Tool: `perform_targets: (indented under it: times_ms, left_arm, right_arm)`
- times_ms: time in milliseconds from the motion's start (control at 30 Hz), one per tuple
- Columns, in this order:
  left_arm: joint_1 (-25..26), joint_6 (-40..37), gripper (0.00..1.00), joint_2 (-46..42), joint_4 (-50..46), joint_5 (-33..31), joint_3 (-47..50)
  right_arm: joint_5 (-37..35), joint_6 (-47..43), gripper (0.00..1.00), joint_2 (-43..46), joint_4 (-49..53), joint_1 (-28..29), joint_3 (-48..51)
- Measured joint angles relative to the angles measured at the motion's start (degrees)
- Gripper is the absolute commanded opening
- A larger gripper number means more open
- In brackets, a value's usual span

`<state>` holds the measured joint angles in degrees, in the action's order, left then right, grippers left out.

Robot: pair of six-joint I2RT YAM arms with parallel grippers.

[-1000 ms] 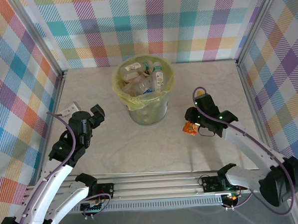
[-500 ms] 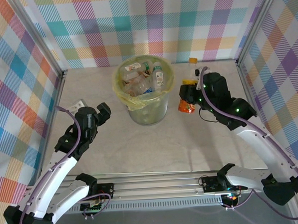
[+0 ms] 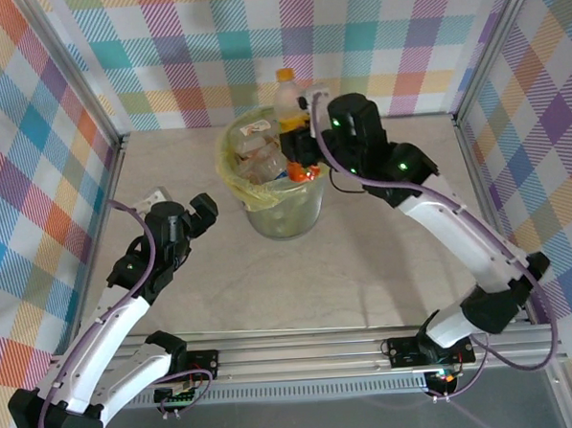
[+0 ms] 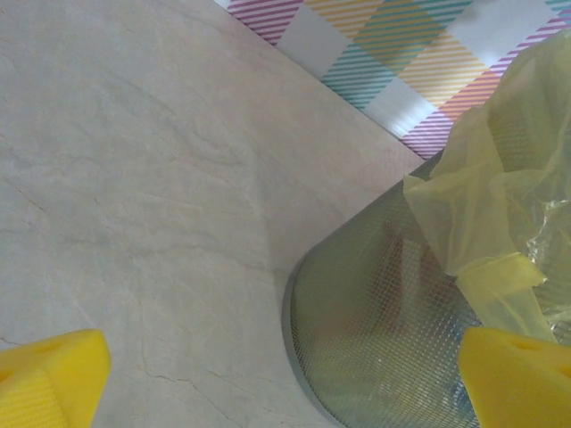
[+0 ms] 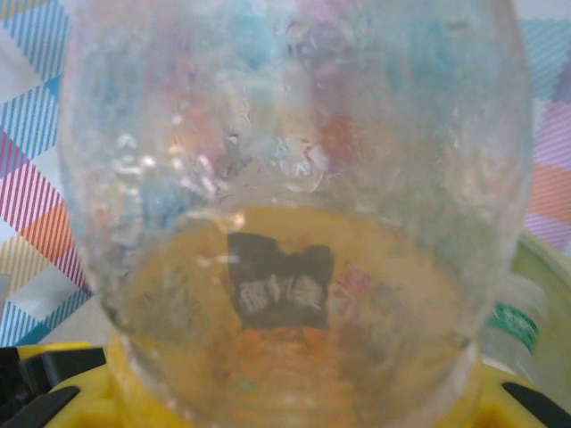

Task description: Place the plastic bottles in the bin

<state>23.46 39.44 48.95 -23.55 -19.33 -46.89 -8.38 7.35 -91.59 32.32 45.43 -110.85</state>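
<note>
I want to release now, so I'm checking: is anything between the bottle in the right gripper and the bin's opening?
Nothing visible blocks it. The right gripper holds the orange-capped bottle above the right side of the bin, by its rim. Other bottles lie heaped near the top inside, so it may land on them.

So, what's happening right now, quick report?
Left gripper open beside bin. Right gripper shut on bottle above bin. Nothing blocking the drop.
</note>
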Motion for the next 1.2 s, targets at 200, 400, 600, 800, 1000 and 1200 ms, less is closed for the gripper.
perform_targets:
  times_ms: [200,400,600,800,1000,1200]
  left_arm:
    - [0.0,0.48,1.0,0.22,1.33,2.25,-0.07]
    - [0.0,0.46,1.0,-0.5,1.4,2.86,-0.07]
    - [0.0,0.44,1.0,-1.44,1.44,2.84,-0.07]
    - [0.0,0.39,1.0,-1.44,1.46,2.99,-0.09]
    - [0.02,0.15,1.0,-1.14,1.44,3.08,-0.33]
    - [0.0,-0.96,1.0,1.4,1.66,3.06,-2.54]
  right_arm:
    - [4.07,-6.08,0.2,-10.19,-2.25,0.7,-8.46]
    - [6.78,-11.85,0.22,-16.44,-5.7,0.7,-9.94]
    - [7.65,-14.75,0.22,-19.39,-8.35,0.7,-10.12]
    - [7.85,-14.43,0.22,-20.44,-11.19,0.7,-9.03]
    - [7.8,-12.2,0.25,-17.97,-21.62,0.7,1.62]
    - [7.78,-10.64,0.36,-14.29,-28.41,0.7,10.84]
